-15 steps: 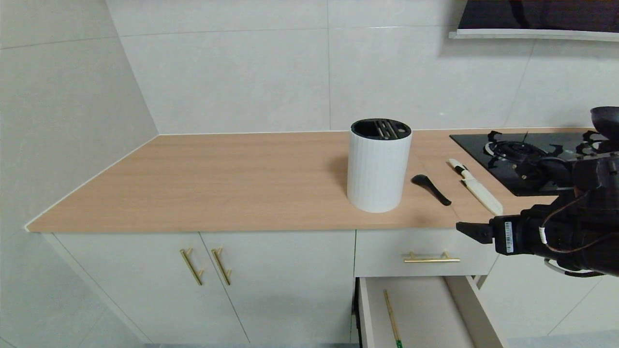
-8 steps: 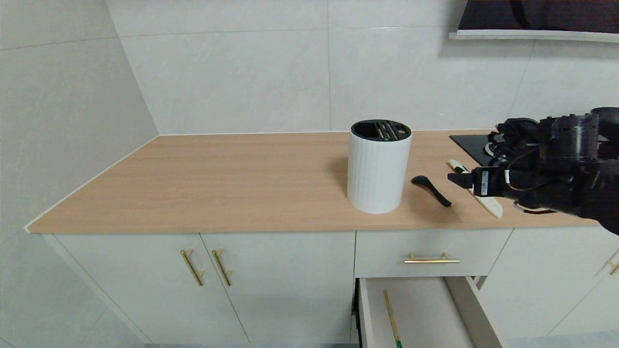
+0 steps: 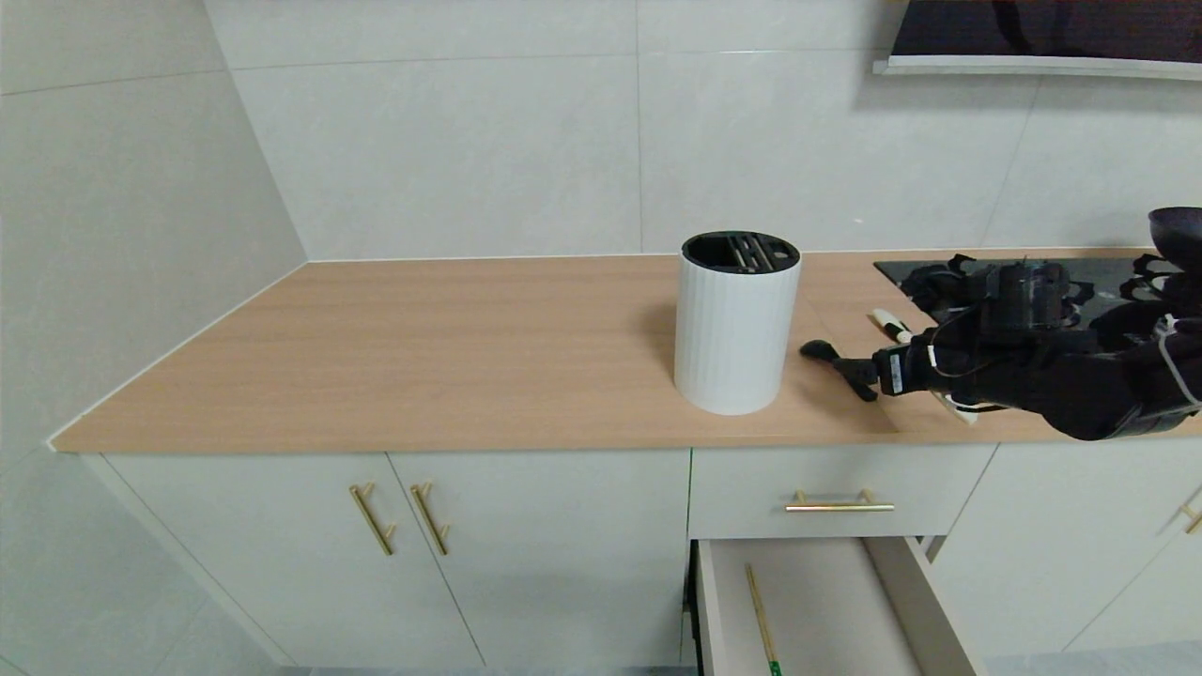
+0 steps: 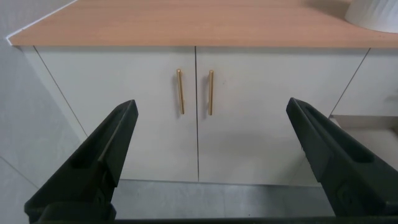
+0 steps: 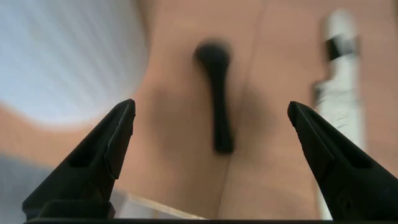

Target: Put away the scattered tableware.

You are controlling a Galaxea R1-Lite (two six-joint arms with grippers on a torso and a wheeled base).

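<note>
The white holder [image 3: 735, 324] is standing just beside the right gripper [image 3: 859, 368], whose fingers are standing spread wide. Chopsticks [image 3: 761, 610] are already lying in the open drawer [image 3: 901, 582] below it, so I judge the job partly done. The knife [image 3: 887, 322] and the black spoon [image 3: 820, 350] are still waiting on the counter. The spoon is lying lengthwise ahead of the gripper, its bowl farthest away and its handle pointing back between the fingers.

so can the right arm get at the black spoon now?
Probably yes: the right gripper is open right by the black spoon, which lies bare on the counter between the white holder and the knife, touching neither.
</note>
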